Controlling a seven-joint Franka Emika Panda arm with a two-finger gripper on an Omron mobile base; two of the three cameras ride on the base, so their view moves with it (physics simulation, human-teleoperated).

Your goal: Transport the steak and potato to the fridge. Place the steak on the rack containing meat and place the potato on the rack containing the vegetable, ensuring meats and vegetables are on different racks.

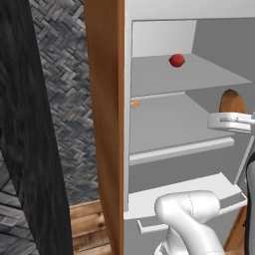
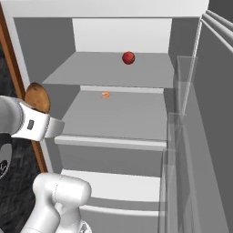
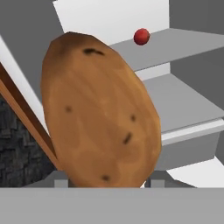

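A brown oval potato (image 3: 98, 113) sits upright in my gripper (image 3: 109, 181), which is shut on it; the fingers (image 3: 61, 183) flank its base. The potato (image 1: 232, 101) (image 2: 37, 97) hangs in front of the open fridge (image 1: 104, 124), level with the gap between its top two shelves and outside their front edges. The red round vegetable (image 1: 177, 60) (image 2: 128, 58) (image 3: 141, 36) rests at the back of the topmost rack (image 1: 199, 74) (image 2: 113, 70). A tiny orange piece of meat (image 1: 134, 104) (image 2: 105, 94) lies on the middle rack (image 1: 169, 124) (image 2: 118, 116). The steak is out of view.
The fridge door (image 2: 214, 136) stands open on the right, with clear bins (image 2: 179, 136) jutting inward. The wood side panel (image 2: 11, 68) bounds the left. A lower white shelf (image 1: 194, 189) lies under the middle rack. A dark wall (image 1: 25, 124) stands far left.
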